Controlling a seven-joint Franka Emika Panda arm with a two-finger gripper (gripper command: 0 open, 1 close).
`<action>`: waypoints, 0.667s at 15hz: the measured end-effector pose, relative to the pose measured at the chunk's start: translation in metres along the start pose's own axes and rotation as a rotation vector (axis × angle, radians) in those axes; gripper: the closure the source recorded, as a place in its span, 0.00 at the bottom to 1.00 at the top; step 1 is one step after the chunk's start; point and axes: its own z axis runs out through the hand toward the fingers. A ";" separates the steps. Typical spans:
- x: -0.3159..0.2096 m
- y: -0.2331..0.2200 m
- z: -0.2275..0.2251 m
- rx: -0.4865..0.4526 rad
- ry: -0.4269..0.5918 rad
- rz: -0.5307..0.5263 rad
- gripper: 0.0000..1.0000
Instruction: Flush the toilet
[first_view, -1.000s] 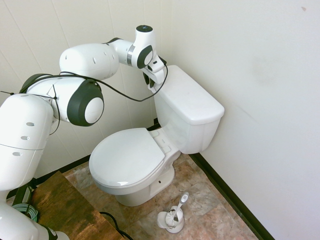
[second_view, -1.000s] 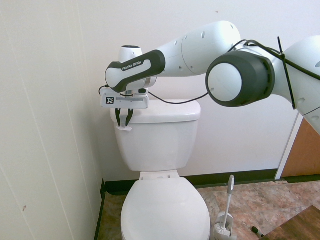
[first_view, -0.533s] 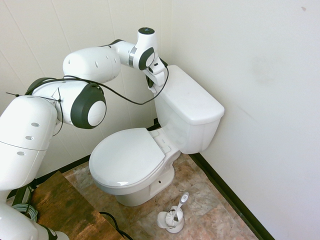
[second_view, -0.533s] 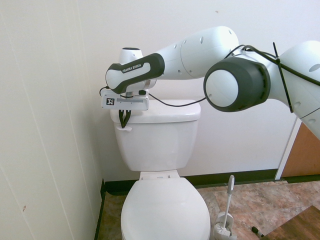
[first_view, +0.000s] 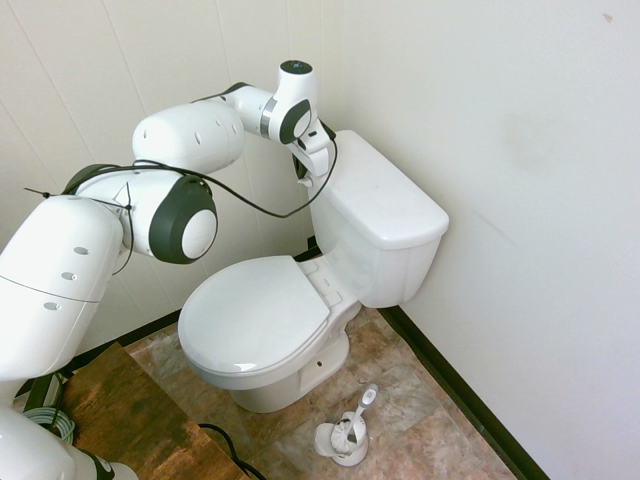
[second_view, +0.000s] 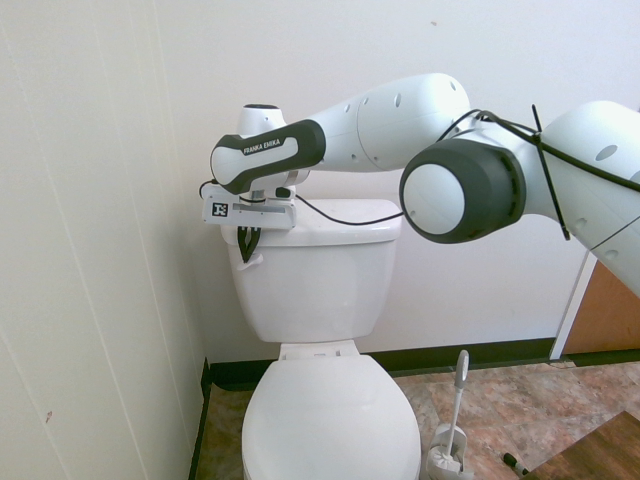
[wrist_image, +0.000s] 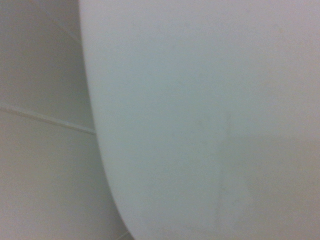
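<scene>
In the second exterior view, a pale panelled wall (second_view: 90, 240) fills the left side of the frame. Next, at the upper left, the claw (second_view: 247, 261) points down, clenched, its 2 dark fingers (second_view: 243, 238) meeting at the tips. The tips are right at the small white flush lever (second_view: 255, 262), which slopes down toward the left; I cannot tell whether they touch it.

The toilet (second_view: 332, 420) runs from the upper centre down to the bottom centre. Its tank (second_view: 320, 285) lies behind the claw and extends to the right of it, with the tank lid (second_view: 350, 232) on top; the oval seat lid (second_view: 330, 415) is down, well below the claw. The white arm (second_view: 380, 125) reaches in from the right, crossing above and in front of the tank.

At the lower right, the white brush holder (second_view: 443, 465) stands on the mottled floor (second_view: 500, 400), its brush handle (second_view: 460, 375) upright. A brown wooden surface (second_view: 600, 455) fills the bottom right corner.
</scene>
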 end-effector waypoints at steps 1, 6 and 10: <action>0.001 -0.001 0.000 -0.004 0.001 0.010 1.00; 0.002 -0.003 0.005 -0.010 0.001 0.043 1.00; 0.002 -0.004 0.011 -0.004 -0.005 0.053 1.00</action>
